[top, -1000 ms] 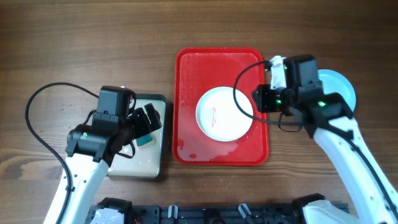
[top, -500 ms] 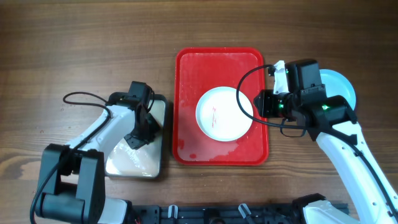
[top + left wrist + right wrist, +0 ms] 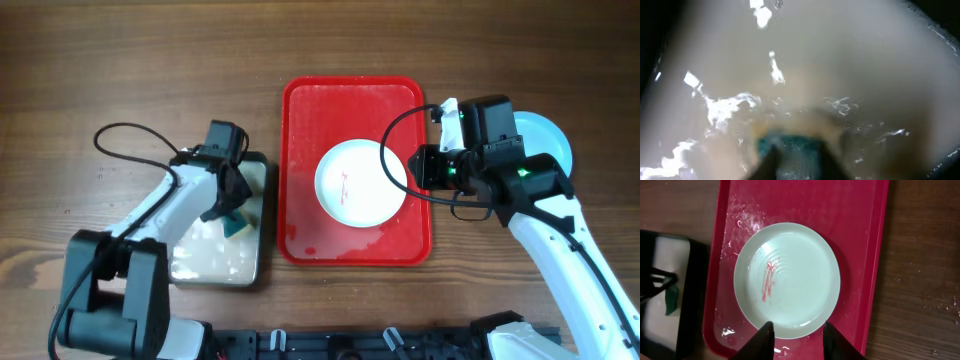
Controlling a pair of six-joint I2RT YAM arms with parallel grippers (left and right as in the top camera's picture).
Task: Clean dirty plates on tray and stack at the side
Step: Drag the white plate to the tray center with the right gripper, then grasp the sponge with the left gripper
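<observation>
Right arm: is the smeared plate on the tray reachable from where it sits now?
Probably yes: the right gripper is part open, well above the plate's rim, with nothing between them on the tray.

Tray (image 3: 310, 110): glossy red plastic, speckled with wet droplets; plate (image 3: 360, 185): smooth, shiny white; pan (image 3: 210, 262): dark metal rim, pale glossy wet inside; table (image 3: 120, 60): matt brown wood, visible grain.
</observation>
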